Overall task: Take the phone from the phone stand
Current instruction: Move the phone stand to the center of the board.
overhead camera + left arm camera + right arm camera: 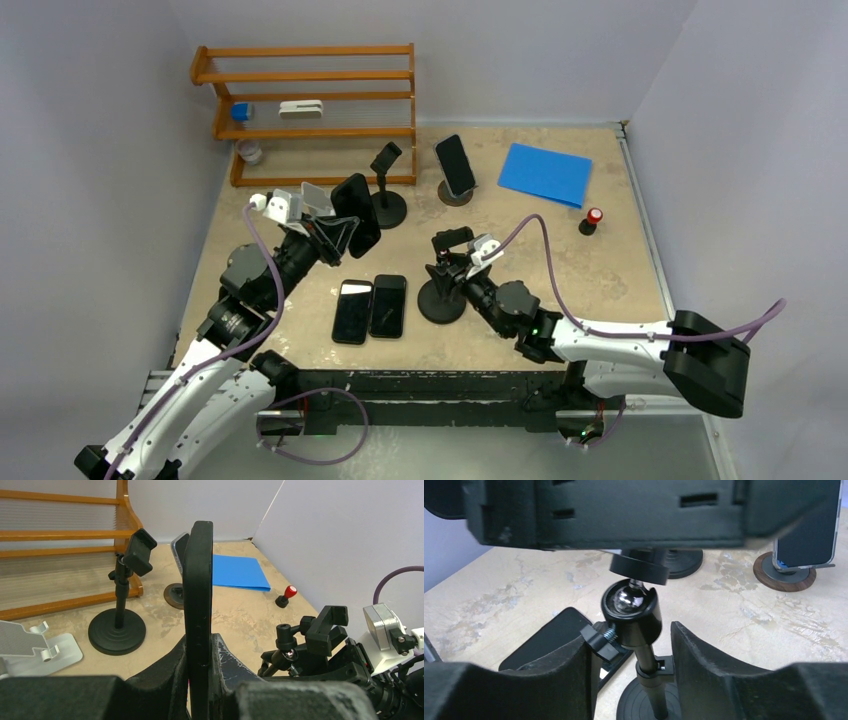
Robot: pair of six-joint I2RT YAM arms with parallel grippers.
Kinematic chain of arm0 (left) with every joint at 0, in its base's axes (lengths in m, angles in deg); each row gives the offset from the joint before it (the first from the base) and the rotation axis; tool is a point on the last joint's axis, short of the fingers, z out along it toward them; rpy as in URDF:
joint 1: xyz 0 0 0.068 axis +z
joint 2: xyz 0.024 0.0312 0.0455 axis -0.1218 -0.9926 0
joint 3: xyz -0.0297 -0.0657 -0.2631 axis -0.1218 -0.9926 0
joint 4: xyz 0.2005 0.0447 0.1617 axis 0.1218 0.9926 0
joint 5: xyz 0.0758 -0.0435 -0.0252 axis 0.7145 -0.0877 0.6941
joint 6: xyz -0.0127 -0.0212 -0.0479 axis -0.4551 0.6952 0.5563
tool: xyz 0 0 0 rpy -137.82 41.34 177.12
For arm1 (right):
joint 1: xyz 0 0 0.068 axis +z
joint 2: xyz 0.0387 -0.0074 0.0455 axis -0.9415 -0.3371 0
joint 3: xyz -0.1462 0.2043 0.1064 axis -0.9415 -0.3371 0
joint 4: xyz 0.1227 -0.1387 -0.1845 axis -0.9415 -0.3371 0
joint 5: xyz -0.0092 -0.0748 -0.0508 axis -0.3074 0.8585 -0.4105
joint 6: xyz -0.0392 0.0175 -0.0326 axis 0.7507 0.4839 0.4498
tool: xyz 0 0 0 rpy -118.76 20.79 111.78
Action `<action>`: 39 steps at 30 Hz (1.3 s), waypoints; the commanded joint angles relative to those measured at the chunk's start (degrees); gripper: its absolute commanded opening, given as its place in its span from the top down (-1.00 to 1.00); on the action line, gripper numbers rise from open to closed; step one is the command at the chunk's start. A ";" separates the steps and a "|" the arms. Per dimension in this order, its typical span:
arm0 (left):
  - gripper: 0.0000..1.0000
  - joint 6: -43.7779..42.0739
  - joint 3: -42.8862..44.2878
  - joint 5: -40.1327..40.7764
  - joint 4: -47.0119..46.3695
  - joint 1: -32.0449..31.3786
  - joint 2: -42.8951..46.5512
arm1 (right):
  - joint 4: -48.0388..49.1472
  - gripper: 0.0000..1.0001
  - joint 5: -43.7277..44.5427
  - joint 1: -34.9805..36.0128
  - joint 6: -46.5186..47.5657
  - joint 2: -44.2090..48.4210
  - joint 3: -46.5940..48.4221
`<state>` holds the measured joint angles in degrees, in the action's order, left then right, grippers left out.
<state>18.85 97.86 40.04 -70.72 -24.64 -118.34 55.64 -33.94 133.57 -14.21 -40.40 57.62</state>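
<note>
My left gripper (343,228) is shut on a black phone (357,212) and holds it upright on edge above the table, left of the near stand. In the left wrist view the phone (198,580) stands clamped between my fingers (172,667). The near black phone stand (442,298) has an empty clamp (452,240) on top. My right gripper (452,272) is closing around its pole. In the right wrist view the half-open fingers (704,660) straddle the pole's clip and thumbscrew (644,655), with the clamp (614,510) overhead.
Two dark phones (370,308) lie flat in front of the left arm. A second black stand (388,205), a silver stand (305,195), a phone on a round wooden stand (456,165), a blue folder (545,173), a red knob (594,216) and a wooden rack (305,100) lie further back.
</note>
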 commanded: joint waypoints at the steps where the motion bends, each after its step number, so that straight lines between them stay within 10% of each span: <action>1: 1.00 -1.14 0.97 -0.32 -6.53 -0.52 1.06 | 5.24 0.01 2.11 0.10 2.46 -0.54 3.10; 12: 1.00 -1.16 0.92 -0.12 -6.53 -1.07 1.10 | 3.89 0.52 5.13 0.10 3.19 -0.95 3.98; 16: 1.00 -1.10 0.92 -0.12 -6.53 -1.10 1.21 | 1.45 1.00 5.90 0.10 3.83 -0.97 6.08; 39: 1.00 -1.05 0.92 1.06 -6.38 -1.88 2.96 | 33.34 1.00 19.55 -0.27 23.32 -12.15 12.90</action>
<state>18.85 97.86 40.26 -70.70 -26.17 -116.87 67.33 -18.49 133.61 -0.60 -48.78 64.66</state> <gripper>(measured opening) 0.144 0.064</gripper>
